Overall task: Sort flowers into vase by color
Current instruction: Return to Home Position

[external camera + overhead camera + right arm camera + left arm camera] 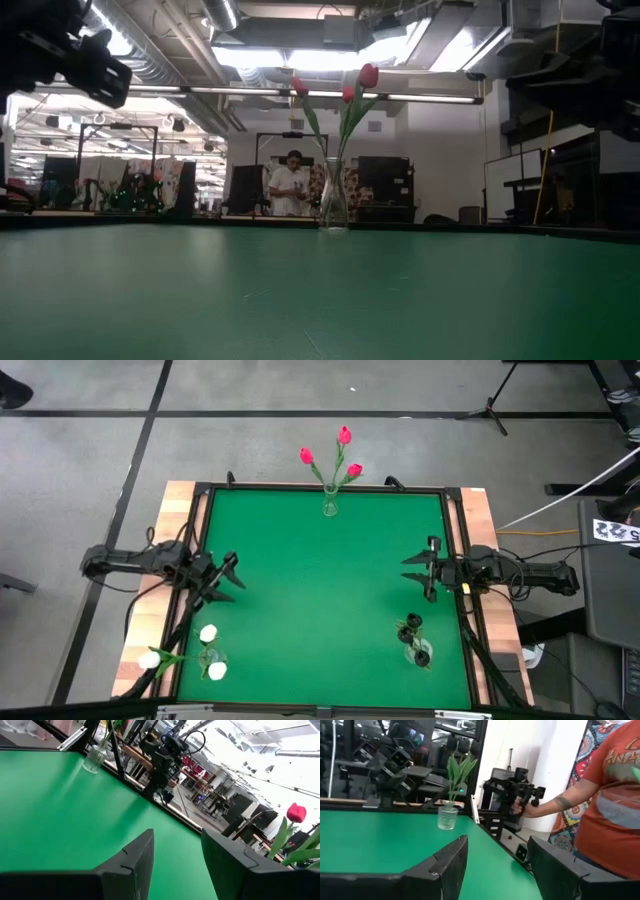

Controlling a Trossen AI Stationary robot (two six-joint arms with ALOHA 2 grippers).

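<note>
High view, left pincer (pixel 230 577) and right pincer (pixel 414 568) both agape and empty at counter (pixel 320 595) sides, white tulips (pixel 208 633) in lower-left vase (pixel 209 657), pink-red tulips (pixel 344 435) in top-centre vase (pixel 330 506), black tulips (pixel 414 622) seemingly in lower-right vase (pixel 419 653)

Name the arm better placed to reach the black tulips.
Right. The right gripper hangs on the black tulips' side of the table, fingers open; the left gripper is across the table, by the white tulips.

Worktop (pixel 320 580): far vase (pixel 329 506) at rear edge, centre; left vase (pixel 210 658) near front-left corner; right vase (pixel 419 651) near front-right corner. Tulips (pixel 344 435) stand in each.
</note>
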